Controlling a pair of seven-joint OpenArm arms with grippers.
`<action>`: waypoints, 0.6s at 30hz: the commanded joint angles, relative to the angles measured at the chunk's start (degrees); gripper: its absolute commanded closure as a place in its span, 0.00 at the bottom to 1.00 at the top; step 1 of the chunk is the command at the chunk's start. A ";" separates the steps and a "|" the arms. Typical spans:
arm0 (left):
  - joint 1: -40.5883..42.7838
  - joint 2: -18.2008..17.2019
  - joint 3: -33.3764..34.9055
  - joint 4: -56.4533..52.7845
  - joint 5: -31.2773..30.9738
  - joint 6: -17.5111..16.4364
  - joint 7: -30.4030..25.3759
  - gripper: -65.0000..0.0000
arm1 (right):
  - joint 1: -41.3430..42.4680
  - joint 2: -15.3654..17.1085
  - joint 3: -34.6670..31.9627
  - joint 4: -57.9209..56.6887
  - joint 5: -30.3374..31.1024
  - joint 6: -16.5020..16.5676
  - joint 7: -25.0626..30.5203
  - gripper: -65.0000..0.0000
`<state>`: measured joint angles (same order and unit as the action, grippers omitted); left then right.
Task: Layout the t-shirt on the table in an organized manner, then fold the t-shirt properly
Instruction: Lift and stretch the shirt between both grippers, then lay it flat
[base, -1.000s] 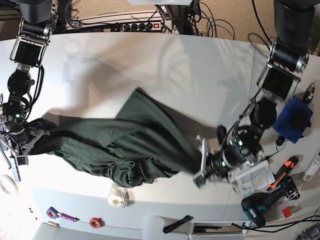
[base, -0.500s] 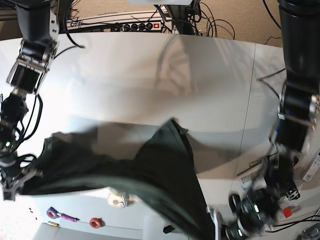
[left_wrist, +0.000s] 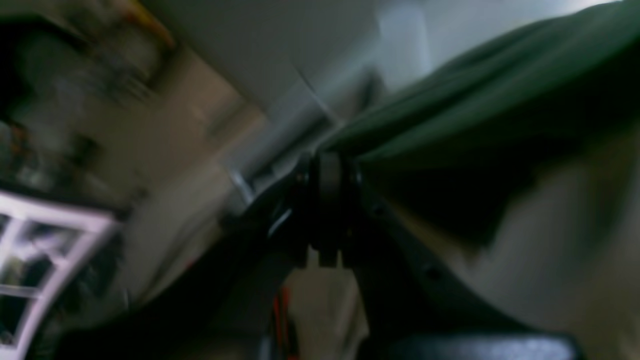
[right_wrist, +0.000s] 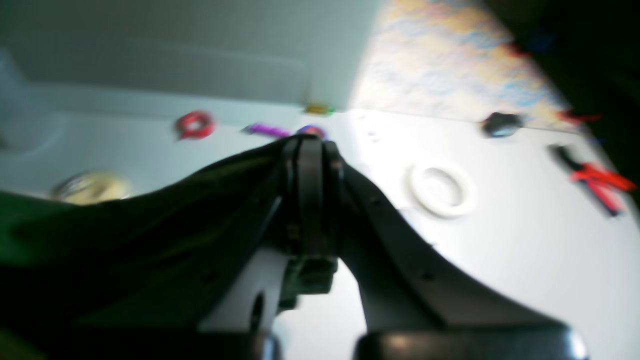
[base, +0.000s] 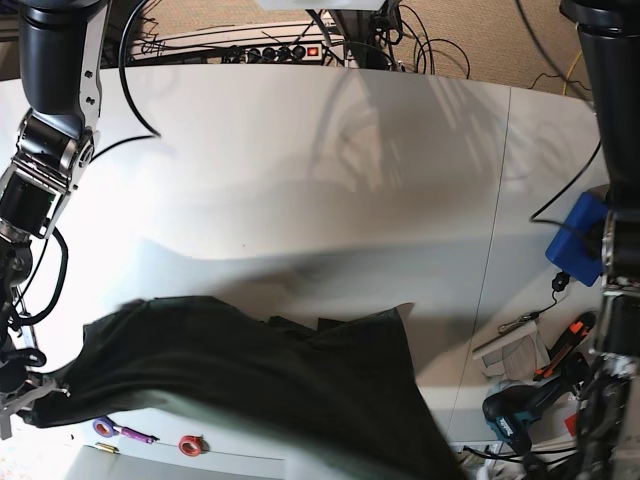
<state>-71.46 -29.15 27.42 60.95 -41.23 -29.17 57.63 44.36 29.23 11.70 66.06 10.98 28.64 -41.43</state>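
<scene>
Since the earlier base frames both arms have risen, lifting the t-shirt (base: 270, 385) into the air to spread it.

Left wrist view, blurred: left gripper (left_wrist: 327, 167) seemingly clamped on fabric.

Right wrist view: right gripper (right_wrist: 310, 150) pinches a dark edge.

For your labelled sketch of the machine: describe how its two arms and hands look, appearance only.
Both arms are black with box-shaped segments, small silver screws and loose black cables alongside. The left hand and right hand each have two dark, tapering fingers with small screw holes. No markings are legible.
</scene>
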 joint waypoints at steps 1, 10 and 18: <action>-3.54 -1.40 -0.61 0.87 -2.69 -0.70 -0.39 1.00 | 1.03 1.92 0.24 2.03 2.19 0.52 0.26 1.00; 6.95 -15.23 -0.61 0.90 -19.98 -8.55 5.88 1.00 | -11.26 8.85 0.39 15.28 17.05 1.60 -16.15 1.00; 24.55 -19.45 -0.61 0.94 -29.55 -10.83 11.41 1.00 | -26.82 10.14 0.42 21.38 19.91 1.53 -19.91 1.00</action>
<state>-44.77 -47.33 27.46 61.41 -69.93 -39.79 69.52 15.90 37.87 11.57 86.54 30.52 30.30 -62.78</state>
